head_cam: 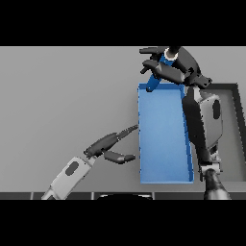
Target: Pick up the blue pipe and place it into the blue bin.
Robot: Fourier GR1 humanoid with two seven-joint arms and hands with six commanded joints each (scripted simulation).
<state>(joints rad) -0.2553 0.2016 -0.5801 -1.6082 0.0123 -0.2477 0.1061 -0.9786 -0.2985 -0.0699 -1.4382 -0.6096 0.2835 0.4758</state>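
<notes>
The blue pipe [155, 79] is held tilted in my right hand [174, 65], whose fingers and thumb curl round its upper part; its lower end hangs over the far end of the blue bin [163, 180]. My right arm reaches out over the bin's right side. My left hand [106, 145] is open, fingers straight, over the table just left of the bin, not touching it.
A dark grey bin [230, 89] stands to the right of the blue bin, partly behind my right arm. Grey table spreads to the left of both.
</notes>
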